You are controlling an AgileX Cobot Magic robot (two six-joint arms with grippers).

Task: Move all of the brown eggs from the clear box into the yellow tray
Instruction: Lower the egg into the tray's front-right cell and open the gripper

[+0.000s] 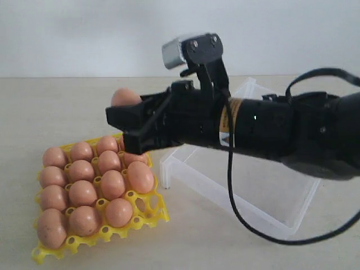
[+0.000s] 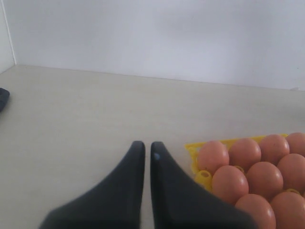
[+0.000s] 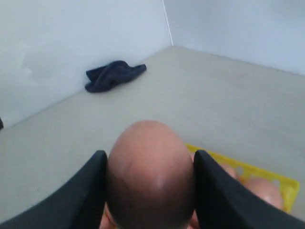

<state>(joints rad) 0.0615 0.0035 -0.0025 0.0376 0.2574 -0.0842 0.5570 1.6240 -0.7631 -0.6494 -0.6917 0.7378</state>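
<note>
My right gripper [image 1: 119, 127] reaches across from the right and hangs above the back of the yellow tray [image 1: 149, 212], shut on one brown egg [image 1: 125, 97]. In the right wrist view that egg [image 3: 150, 171] fills the gap between both black fingers [image 3: 217, 191], with the tray's corner [image 3: 281, 183] below. Several brown eggs [image 1: 83, 192] sit in the tray's cups. The clear box [image 1: 264, 202] lies to the right, partly hidden by the arm; no egg shows in its visible part. My left gripper [image 2: 144, 145] is shut on nothing, well above the table beside the tray [image 2: 202, 143] and its eggs [image 2: 229, 183].
A black cable [image 1: 230, 185] loops from the right arm down across the clear box. A dark cloth [image 3: 114, 75] lies crumpled against the wall near the room's corner. A dark object [image 2: 2, 98] shows at the edge of the left wrist view.
</note>
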